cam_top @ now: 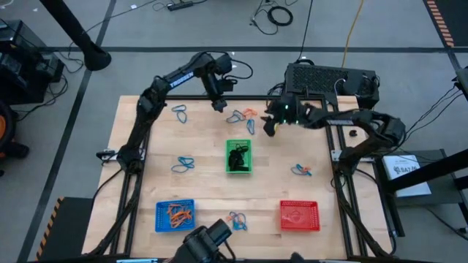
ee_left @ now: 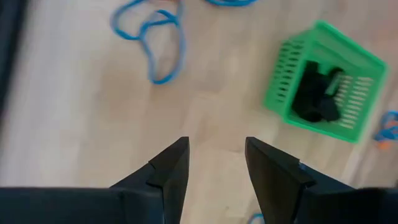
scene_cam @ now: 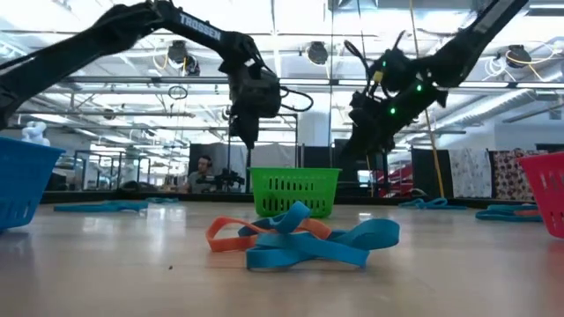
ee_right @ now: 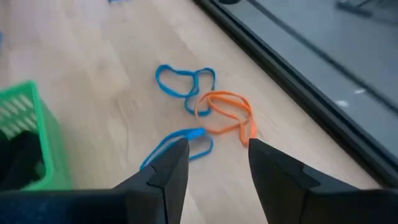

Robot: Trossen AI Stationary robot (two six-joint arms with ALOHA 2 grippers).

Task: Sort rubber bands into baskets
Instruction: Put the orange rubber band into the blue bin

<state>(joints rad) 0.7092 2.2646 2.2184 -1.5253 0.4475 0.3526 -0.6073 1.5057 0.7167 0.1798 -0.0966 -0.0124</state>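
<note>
Three baskets stand on the wooden table: a green basket [cam_top: 238, 155] in the middle with black rubber bands [ee_left: 316, 99] inside, a blue basket [cam_top: 175, 215] at the near left holding orange bands, and a red basket [cam_top: 299, 215] at the near right. Loose blue and orange rubber bands [ee_right: 208, 106] lie flat near the far edge. My left gripper [cam_top: 218, 106] hangs open above the table, left of them, with nothing between its fingers [ee_left: 168, 165]. My right gripper [cam_top: 269, 126] is open over bare wood just right of those bands, also empty.
More loose bands lie at the far left [cam_top: 180, 111], left of the green basket [cam_top: 184, 164], right of it [cam_top: 301, 170] and at the near edge [scene_cam: 300, 238]. A black box [cam_top: 329, 80] sits behind the table's far right edge.
</note>
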